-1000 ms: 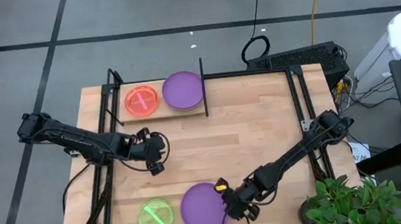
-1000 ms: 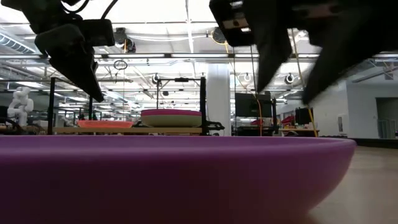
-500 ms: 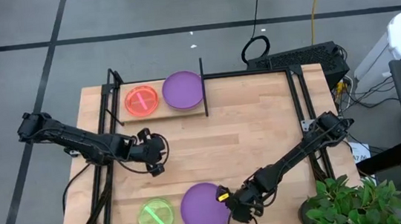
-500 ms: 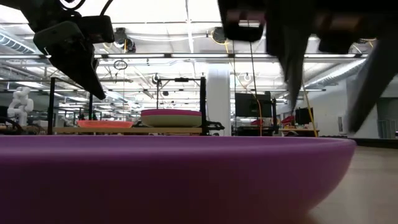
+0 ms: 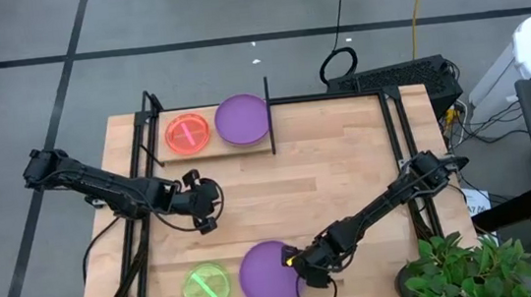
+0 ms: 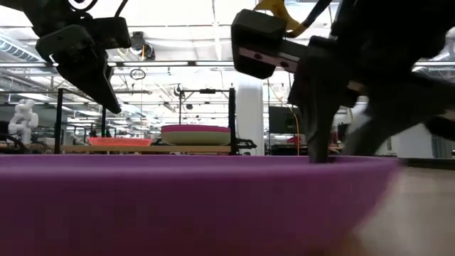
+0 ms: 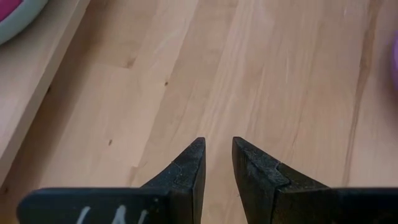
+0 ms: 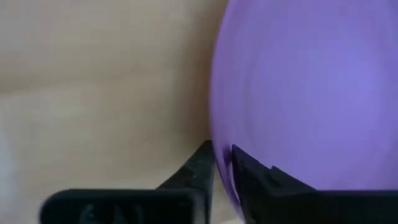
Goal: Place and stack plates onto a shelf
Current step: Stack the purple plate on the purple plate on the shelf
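Your right claw is at the near edge of the tabletop, clamped on the right-hand rim of the purple plate that lies there. The right wrist view shows one finger on each side of the rim with almost no gap between them, so treat the plate as gripped but not yet proven secure.

1. Confirm the grip before lifting. The rim is thin and smooth, and in my judgement a shallow bite will let the plate pivot or slip.
2. Raise the plate only enough to clear the tabletop, and keep it level. It is held at one edge, so expect the far side to sag.
3. Keep clear of the neon-green plate, which lies just beside the purple one.
4. Carry the plate to the shelf at the far side of the tabletop. A red plate and a second purple plate already sit on it, side by side.
5. Approach the shelf from the open tabletop side and avoid its upright black post.
6. Lower the plate centred over the matching purple one, then release.

Your left claw waits over the left part of the tabletop, fingers a little apart, holding nothing. Route the carry around it.
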`<state>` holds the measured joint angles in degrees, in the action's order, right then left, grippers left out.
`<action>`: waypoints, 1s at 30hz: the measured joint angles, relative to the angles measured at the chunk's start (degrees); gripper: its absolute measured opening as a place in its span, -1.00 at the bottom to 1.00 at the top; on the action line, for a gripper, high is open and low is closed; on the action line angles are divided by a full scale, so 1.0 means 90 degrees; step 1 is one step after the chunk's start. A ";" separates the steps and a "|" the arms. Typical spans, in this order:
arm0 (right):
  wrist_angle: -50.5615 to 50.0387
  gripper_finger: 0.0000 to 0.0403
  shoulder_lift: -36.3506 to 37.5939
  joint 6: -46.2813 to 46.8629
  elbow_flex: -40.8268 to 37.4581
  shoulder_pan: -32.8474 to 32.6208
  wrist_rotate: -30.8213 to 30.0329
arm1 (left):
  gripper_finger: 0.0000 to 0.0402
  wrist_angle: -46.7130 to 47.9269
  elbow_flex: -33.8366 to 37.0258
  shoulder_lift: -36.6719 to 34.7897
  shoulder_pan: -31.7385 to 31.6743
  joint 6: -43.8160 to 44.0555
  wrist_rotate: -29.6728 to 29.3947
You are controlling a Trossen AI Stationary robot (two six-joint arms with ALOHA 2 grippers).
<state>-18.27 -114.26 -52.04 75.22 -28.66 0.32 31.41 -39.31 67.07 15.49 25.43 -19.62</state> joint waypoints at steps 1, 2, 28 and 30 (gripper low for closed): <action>0.0006 -0.85 0.0000 -0.0061 0.0000 0.0009 -0.0069 | -0.58 0.0011 0.0000 0.0000 -0.0003 -0.0044 0.0000; 0.0025 -0.90 0.0000 -0.0097 0.0000 0.0033 -0.0090 | -0.58 -0.0001 0.0000 0.0000 -0.0003 -0.0099 0.0000; -0.0125 -1.00 0.1187 0.0885 -0.0007 0.0690 -0.2033 | -0.58 0.0523 0.0000 0.0000 -0.0003 -0.0981 -0.0038; -0.0319 -1.00 0.1299 0.1056 -0.0007 0.0772 -0.2030 | -0.58 0.0649 0.0000 -0.0025 -0.0003 -0.0980 -0.0222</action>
<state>-21.15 -102.57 -42.54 75.16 -21.71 -17.96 37.25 -39.31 66.84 15.46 16.60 -21.61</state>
